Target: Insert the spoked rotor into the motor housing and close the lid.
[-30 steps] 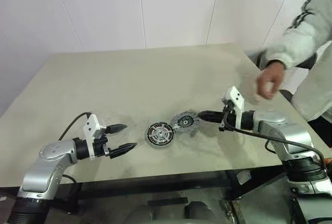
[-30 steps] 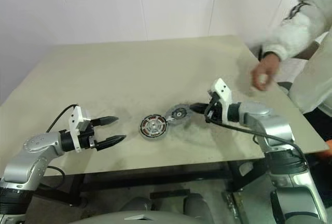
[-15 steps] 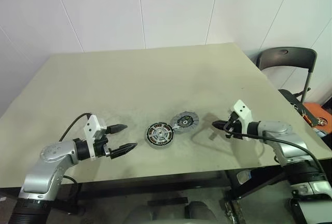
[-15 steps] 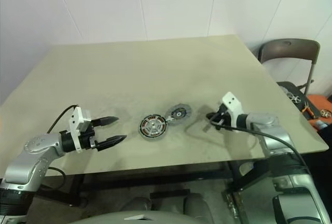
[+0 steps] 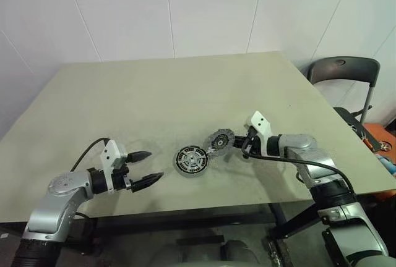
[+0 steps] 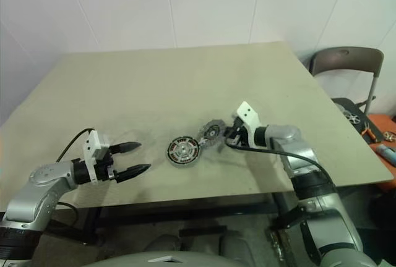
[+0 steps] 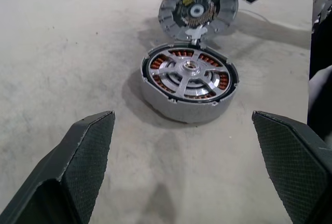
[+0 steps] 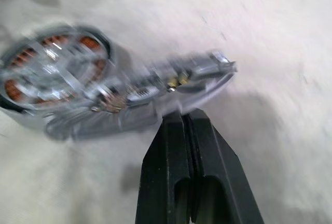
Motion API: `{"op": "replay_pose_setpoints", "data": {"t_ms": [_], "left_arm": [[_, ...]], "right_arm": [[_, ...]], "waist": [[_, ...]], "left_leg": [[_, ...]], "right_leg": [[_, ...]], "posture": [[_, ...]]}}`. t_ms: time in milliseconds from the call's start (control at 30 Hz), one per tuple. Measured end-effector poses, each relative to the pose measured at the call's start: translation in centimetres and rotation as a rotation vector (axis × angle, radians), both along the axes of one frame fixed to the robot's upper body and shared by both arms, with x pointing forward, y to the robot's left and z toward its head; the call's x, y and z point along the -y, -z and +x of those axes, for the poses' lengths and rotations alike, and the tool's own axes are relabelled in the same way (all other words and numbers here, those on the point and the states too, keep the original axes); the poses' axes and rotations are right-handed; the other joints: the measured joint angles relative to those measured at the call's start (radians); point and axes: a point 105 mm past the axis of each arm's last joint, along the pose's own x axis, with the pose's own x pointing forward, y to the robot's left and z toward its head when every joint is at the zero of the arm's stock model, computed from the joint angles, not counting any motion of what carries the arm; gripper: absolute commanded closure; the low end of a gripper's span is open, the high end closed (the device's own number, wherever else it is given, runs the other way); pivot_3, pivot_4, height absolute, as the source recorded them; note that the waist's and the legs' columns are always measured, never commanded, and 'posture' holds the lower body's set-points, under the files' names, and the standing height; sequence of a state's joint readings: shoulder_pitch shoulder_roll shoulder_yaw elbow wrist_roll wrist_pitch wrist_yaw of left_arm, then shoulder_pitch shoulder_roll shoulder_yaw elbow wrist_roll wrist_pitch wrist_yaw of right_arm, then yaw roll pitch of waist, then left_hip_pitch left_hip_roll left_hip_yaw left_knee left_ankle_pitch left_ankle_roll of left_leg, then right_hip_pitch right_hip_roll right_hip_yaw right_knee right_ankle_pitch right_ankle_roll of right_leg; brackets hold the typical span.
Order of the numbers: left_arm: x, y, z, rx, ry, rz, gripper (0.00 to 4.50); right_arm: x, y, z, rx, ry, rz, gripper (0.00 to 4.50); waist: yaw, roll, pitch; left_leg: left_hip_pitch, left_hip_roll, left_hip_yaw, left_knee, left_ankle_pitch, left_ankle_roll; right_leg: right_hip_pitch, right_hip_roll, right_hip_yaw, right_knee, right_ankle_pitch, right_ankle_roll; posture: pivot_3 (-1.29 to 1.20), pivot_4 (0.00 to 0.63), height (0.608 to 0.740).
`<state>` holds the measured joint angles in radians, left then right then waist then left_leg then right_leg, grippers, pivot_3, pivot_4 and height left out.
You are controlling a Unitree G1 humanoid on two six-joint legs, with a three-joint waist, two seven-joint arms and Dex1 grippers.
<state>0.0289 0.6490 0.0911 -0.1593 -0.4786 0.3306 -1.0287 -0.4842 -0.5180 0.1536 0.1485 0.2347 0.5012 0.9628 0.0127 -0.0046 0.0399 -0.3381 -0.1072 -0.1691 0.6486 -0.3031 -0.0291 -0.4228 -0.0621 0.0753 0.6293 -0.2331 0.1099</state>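
The motor housing [image 7: 189, 81] lies near the table's front middle. The spoked rotor [image 7: 188, 72] sits inside it, silver spokes over copper windings. Just to its right, the lid [image 5: 220, 138] stands tilted up on its edge against the housing, inner face toward the housing. My right gripper [image 5: 238, 146] is shut with nothing held, its tip pressed under the lid's raised far edge [image 8: 207, 73]. To the left of the housing, well apart from it, my left gripper [image 5: 153, 164] hovers open and empty, pointing at it.
The beige table [image 5: 154, 94] has bare room all around the parts. A dark folding chair [image 5: 343, 69] stands beyond the table's right edge, with some orange items [image 5: 380, 144] on the floor near it.
A person's hand at the right has left the view. My right gripper drew back to the right, then returned to the lid, which now stands tilted up. The left gripper has not moved.
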Motion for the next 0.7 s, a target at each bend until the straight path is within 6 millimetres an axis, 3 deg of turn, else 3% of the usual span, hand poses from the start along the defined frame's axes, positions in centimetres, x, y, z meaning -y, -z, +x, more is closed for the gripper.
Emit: {"op": "replay_pose_setpoints", "data": {"t_ms": [300, 467, 700], "left_arm": [[-0.1, 0.0, -0.1, 0.007, -0.001, 0.000, 0.00], [-0.1, 0.0, 0.0, 0.007, -0.003, 0.000, 0.00], [-0.2, 0.0, -0.1, 0.008, -0.006, 0.003, 0.00]], "right_arm": [[-5.5, -3.1, -2.1, 0.032, -0.185, 0.098, 4.48], [-7.3, -2.1, -2.9, 0.012, -0.241, 0.086, 4.48], [-7.8, 0.1, -3.1, -0.009, -0.252, 0.034, 4.48]], "waist": [[-0.001, 0.000, 0.000], [0.000, 0.000, 0.000], [-0.001, 0.000, 0.000]], "left_leg": [[0.000, 0.000, 0.000, 0.000, 0.000, 0.000], [0.000, 0.000, 0.000, 0.000, 0.000, 0.000], [0.000, 0.000, 0.000, 0.000, 0.000, 0.000]], "right_leg": [[0.000, 0.000, 0.000, 0.000, 0.000, 0.000], [0.000, 0.000, 0.000, 0.000, 0.000, 0.000], [0.000, 0.000, 0.000, 0.000, 0.000, 0.000]], "posture": [[0.00, 0.000, 0.740], [0.00, 0.000, 0.740], [0.00, 0.000, 0.740]]}}
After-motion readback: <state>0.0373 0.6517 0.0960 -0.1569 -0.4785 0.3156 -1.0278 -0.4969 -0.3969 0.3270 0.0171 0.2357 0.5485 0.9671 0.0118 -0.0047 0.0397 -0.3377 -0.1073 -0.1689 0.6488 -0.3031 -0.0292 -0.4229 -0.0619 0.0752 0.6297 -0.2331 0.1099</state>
